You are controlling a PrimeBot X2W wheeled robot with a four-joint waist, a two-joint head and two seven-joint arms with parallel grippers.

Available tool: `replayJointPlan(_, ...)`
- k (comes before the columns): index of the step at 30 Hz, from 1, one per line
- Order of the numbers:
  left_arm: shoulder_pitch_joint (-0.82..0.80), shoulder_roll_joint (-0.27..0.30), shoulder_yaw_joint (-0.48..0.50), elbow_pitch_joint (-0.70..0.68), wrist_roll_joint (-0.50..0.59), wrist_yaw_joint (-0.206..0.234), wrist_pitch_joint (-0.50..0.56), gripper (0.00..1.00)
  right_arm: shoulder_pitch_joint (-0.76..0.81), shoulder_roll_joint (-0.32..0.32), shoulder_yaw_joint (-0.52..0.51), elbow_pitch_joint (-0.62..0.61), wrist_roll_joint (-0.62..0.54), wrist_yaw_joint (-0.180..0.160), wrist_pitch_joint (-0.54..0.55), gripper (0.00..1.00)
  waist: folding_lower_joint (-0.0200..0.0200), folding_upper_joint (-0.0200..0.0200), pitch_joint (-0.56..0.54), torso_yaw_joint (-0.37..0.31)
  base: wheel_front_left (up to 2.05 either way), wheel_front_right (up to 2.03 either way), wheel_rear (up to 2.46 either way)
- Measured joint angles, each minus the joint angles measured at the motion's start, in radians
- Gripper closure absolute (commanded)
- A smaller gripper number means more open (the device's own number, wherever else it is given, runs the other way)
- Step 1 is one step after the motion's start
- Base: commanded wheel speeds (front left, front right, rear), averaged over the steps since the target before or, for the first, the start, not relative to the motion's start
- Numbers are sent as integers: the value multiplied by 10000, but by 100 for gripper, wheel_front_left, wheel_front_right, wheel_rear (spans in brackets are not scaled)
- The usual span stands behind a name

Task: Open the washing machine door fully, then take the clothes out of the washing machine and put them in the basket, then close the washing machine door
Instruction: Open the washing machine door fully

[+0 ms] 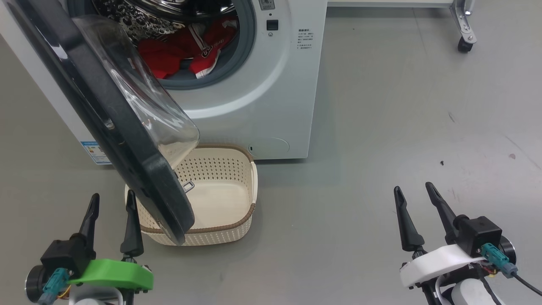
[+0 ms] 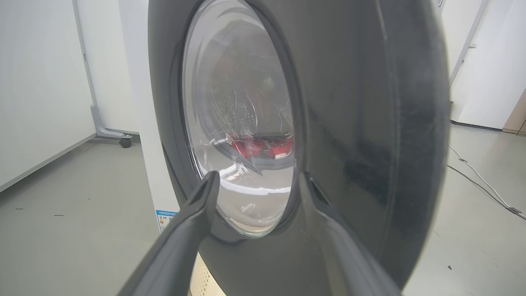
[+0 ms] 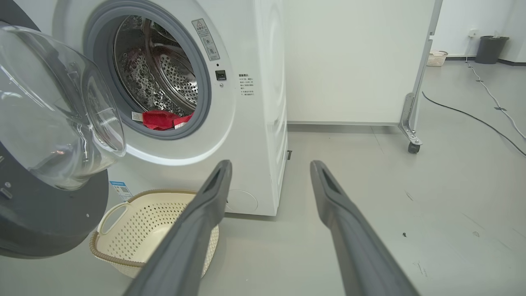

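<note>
Red clothes (image 1: 169,55) sit in the washing machine (image 1: 262,106) — left gripper (image 1: 112,195) and right gripper (image 1: 413,186) gape, empty.

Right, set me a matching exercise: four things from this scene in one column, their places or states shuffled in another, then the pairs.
1. washing machine door
2. clothes
3. basket
4. right claw

a. inside the washing machine
b. swung open
c. open, holding nothing
d. on the floor

Pairs: 1-b, 2-a, 3-d, 4-c
</note>
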Motion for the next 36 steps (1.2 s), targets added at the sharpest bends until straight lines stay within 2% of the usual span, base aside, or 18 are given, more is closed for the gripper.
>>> replayJointPlan(14,59,0,-157,353,-6,-40,0,0,234,215,-100,-65,-546,50,0,0,0,0,-40,-25,0,0,0)
replayJointPlan(36,90,0,-267,681,-186,-92,0,0,512,560,-502,-69,-886,384,0,0,0,0,-35,-46,0,0,0)
